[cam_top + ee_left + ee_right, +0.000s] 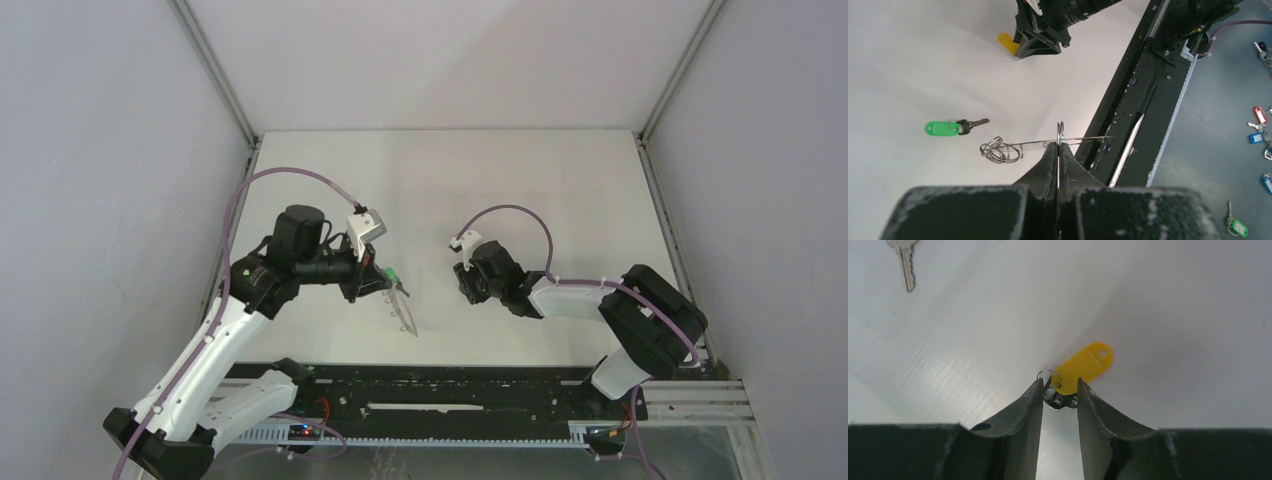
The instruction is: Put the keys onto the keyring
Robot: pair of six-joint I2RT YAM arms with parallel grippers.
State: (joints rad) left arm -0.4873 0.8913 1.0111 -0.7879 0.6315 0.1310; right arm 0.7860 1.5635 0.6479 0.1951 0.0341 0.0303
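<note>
Keyring: the keyring [1088,140] is seen edge-on from the left wrist as a thin line across the fingertips, its long axis running left to right. From above it is seen slanting from the gripper toward the near right of the table [560,200].
Keyring loops: thin wire loops [998,150] are bunched at its left end in the wrist view.
Left gripper: the left gripper [1058,147] is closed tight, with the keyring's flat pinched between the jaws.
Green key: the green key [955,126] lies flat just beyond the keyring, tag to the left and blade pointing right in the left wrist view.
Yellow key: the yellow key [1082,367] lies well apart to the right, at the other arm. Its tag points up and right, away from the fingers, and its dark head is toward them.
Right gripper: the right gripper [1059,385] is part-way open, with one jaw set on each side of the dark head. Whether the head is already pressed cannot be told.
Green key again: the green key [907,267], its tag out of frame, is caught at the top left of the right wrist view, blade pointing down the frame.
Count: one keyring, one green key, one yellow key.
</note>
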